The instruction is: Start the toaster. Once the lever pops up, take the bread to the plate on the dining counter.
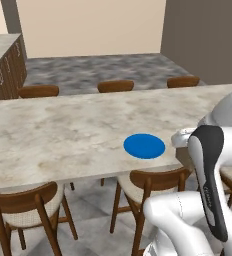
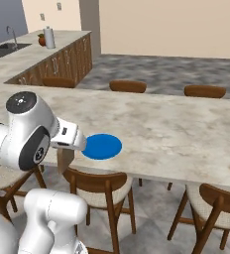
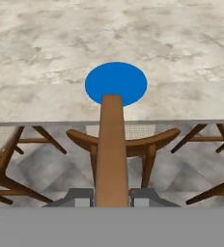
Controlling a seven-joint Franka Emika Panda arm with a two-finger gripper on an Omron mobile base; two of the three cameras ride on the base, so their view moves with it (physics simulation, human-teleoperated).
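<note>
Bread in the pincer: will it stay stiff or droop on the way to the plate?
The bread probably stays stiff: it juts straight from the pincer without sagging. Held edge-on by one end, it may slip. It likely lands flat on the plate.

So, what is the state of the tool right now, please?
Tool: closed, holding the bread edge-on, pointed toward the plate.
</note>
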